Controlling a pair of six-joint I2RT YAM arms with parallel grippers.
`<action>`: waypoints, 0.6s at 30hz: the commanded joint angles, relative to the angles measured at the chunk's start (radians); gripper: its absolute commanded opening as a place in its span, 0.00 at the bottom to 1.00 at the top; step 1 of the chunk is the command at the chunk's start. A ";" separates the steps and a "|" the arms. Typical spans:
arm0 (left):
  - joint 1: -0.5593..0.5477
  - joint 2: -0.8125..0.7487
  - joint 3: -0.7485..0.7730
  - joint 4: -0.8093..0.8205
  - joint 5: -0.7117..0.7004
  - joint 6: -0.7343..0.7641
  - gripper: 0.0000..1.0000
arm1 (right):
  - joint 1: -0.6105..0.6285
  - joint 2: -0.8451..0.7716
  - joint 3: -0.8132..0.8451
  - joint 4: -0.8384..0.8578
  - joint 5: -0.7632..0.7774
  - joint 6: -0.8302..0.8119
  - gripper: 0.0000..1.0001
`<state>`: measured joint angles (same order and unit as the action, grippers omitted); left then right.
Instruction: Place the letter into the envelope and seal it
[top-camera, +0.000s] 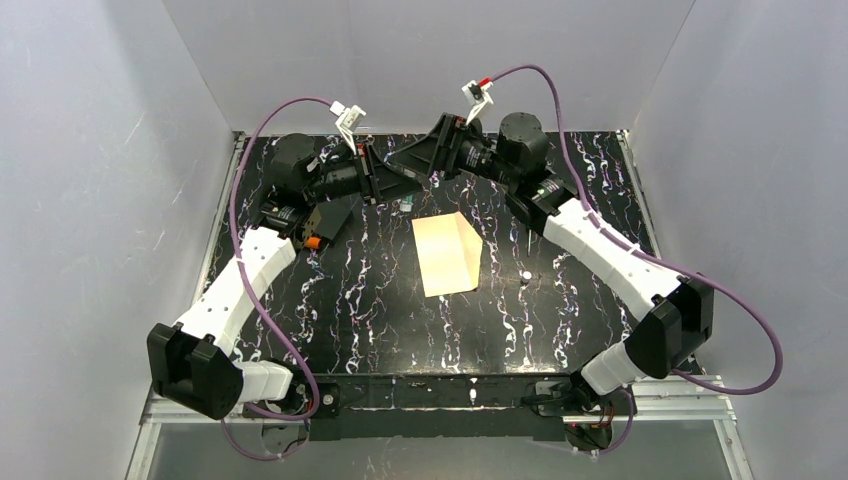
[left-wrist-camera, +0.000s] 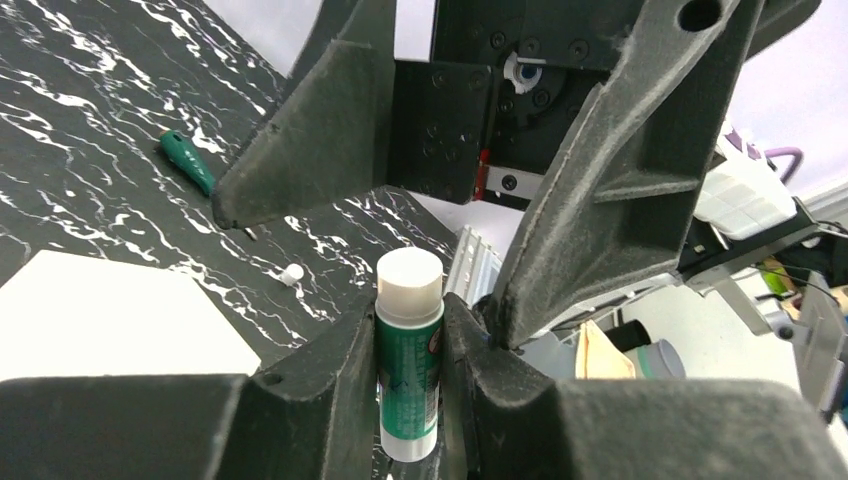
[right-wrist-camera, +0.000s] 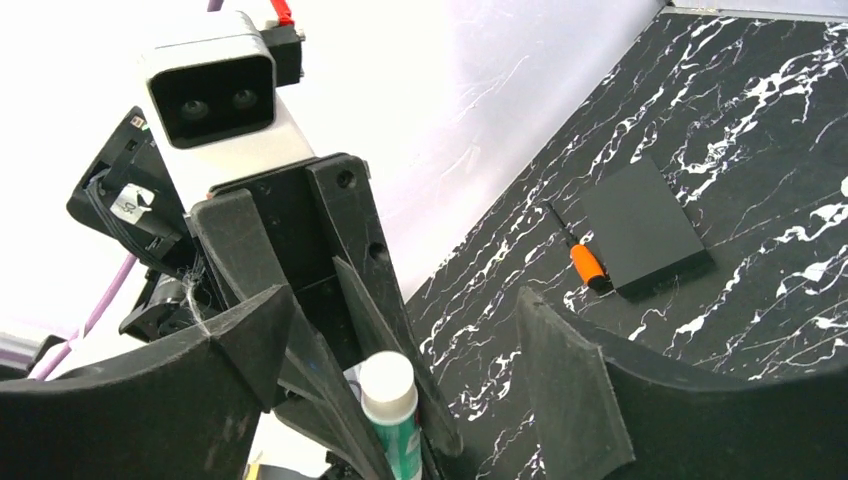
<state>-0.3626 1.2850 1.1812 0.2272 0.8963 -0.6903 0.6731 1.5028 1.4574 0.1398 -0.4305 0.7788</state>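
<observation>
The cream envelope (top-camera: 448, 253) lies flat at the middle of the table, and its pale corner shows in the left wrist view (left-wrist-camera: 100, 310). No separate white letter shows in any view. My left gripper (top-camera: 385, 182) (left-wrist-camera: 410, 305) is shut on a green glue stick (left-wrist-camera: 410, 360) with a white cap, held upright above the table behind the envelope. My right gripper (top-camera: 422, 160) (right-wrist-camera: 410, 320) is open. Its fingers (left-wrist-camera: 320, 130) stand on either side of the stick's capped end (right-wrist-camera: 388, 385) without touching it.
A black square card (right-wrist-camera: 645, 225) (top-camera: 325, 218) with an orange-handled screwdriver (right-wrist-camera: 588, 265) beside it lies at the back left. A green-handled screwdriver (left-wrist-camera: 188, 160) and a small white cap (left-wrist-camera: 292, 273) (top-camera: 524, 273) lie right of the envelope. Grey walls enclose the table.
</observation>
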 joint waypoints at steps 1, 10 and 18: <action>0.002 -0.038 0.002 0.008 -0.074 0.053 0.00 | -0.002 -0.083 -0.080 0.168 0.105 0.064 0.92; 0.000 -0.040 0.069 0.053 -0.331 -0.030 0.00 | 0.001 -0.209 -0.293 0.451 0.132 0.021 0.94; -0.001 -0.033 0.150 0.117 -0.410 -0.142 0.00 | 0.022 -0.171 -0.268 0.430 0.106 0.026 0.72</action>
<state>-0.3622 1.2846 1.2556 0.2790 0.5373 -0.7723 0.6804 1.3273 1.1637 0.5011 -0.3202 0.8108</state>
